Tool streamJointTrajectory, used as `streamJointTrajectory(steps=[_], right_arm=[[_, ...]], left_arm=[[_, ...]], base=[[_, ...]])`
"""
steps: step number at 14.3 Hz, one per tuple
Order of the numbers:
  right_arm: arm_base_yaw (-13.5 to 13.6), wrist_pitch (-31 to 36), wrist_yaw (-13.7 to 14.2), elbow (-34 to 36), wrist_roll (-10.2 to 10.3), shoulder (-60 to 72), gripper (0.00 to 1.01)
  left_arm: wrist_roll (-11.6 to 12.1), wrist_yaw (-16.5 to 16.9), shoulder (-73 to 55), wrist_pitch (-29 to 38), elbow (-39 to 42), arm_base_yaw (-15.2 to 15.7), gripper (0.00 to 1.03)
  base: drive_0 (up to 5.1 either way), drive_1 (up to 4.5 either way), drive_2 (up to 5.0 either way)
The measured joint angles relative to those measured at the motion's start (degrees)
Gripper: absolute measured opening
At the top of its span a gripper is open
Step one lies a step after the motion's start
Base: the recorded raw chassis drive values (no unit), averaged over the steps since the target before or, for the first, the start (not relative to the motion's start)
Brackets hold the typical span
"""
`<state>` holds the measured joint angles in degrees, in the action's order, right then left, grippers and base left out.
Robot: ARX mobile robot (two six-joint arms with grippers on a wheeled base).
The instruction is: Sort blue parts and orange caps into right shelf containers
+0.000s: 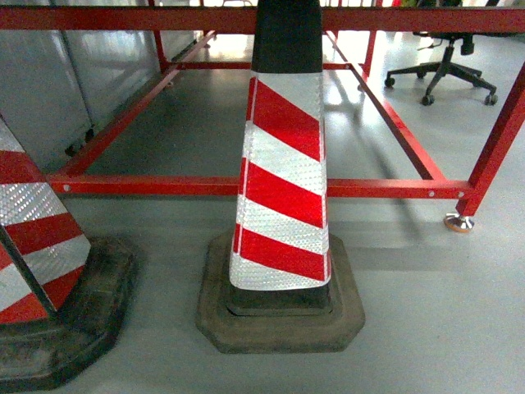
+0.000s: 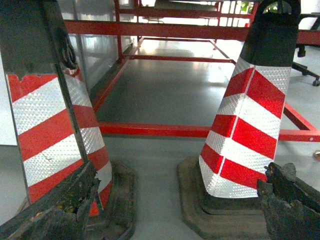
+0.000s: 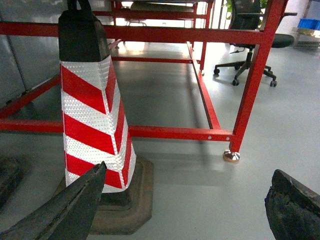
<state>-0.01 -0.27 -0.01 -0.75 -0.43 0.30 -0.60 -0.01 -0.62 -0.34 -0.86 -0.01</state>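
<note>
Two red-and-white cones (image 1: 283, 176) (image 1: 33, 263) are seen on the grey floor (image 1: 435, 320) before a red frame (image 1: 394, 187). Left gripper (image 2: 175, 210) and right gripper (image 3: 185, 210) are held low with jaws spread wide, nothing grasped. Blue parts and orange caps cannot be found in any view. An office chair (image 1: 447, 70) is noted behind.

Left gripper (image 2: 172, 210), left wrist view: two dark, worn fingers (image 2: 290, 202) enter from the lower corners, spread wide apart with nothing between them. Right gripper (image 3: 182, 205), right wrist view: its two dark fingers (image 3: 65, 210) likewise stand wide apart at the lower corners, holding nothing. Neither arm nor gripper appears in the head view.
</note>
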Motion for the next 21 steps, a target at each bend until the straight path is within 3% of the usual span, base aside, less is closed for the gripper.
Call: streamJointTrajectory(steps=[21], right_arm=[[0.0,-0.13,-0.02,0.0,0.0,0.0,0.98]], left_arm=[[0.0,0.02,0.0,-0.07,0.0,0.0,0.98]], base=[[0.0,0.0,0.0]])
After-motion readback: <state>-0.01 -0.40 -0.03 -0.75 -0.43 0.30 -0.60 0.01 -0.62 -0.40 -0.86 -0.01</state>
